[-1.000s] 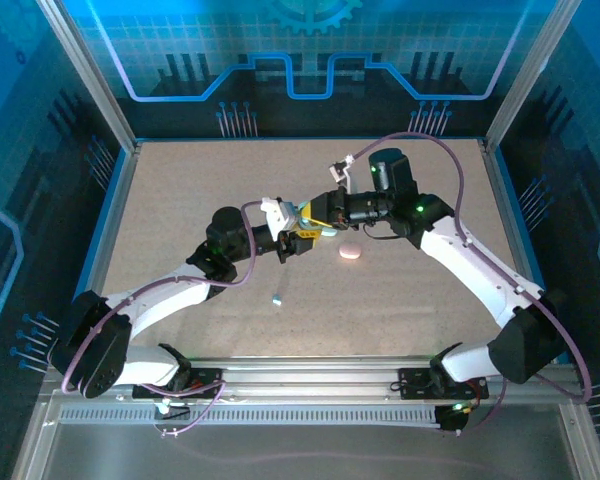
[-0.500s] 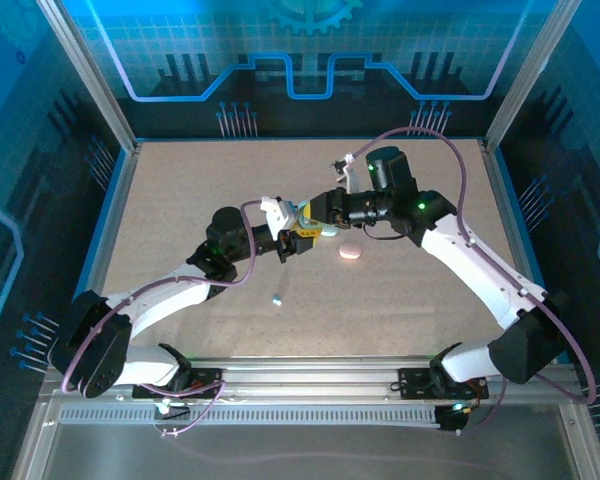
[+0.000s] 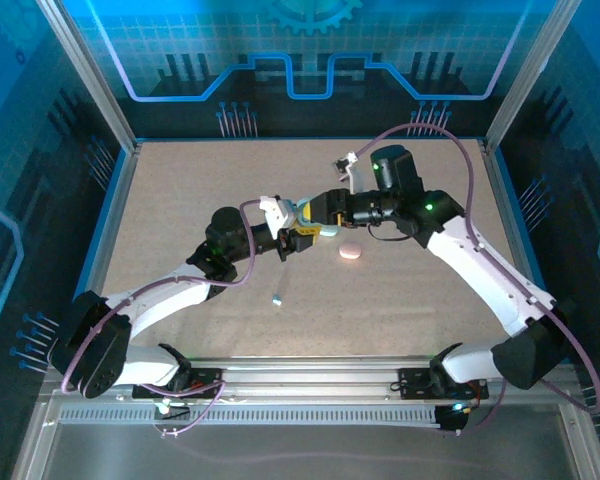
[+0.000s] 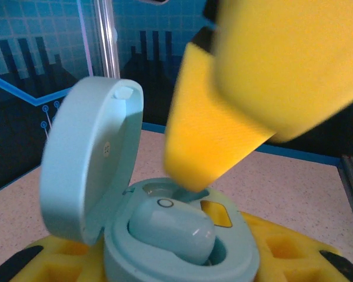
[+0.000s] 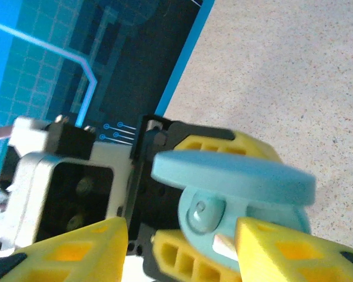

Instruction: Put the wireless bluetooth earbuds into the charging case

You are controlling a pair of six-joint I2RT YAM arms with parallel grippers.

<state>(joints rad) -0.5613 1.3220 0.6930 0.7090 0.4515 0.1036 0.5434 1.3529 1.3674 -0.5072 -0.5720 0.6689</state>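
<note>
While the left jaws gripped the open teal charging case (image 4: 165,265), the parted right jaws needed to rise straight, leaving its earbud (image 4: 173,229) undisturbed.

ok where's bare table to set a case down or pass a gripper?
Free table: far-left corner beyond the left arm; right strip outside the right arm; near middle, bar one loose earbud. Crowded: centre, left gripper and right gripper at the teal case, pink case beside.
</note>
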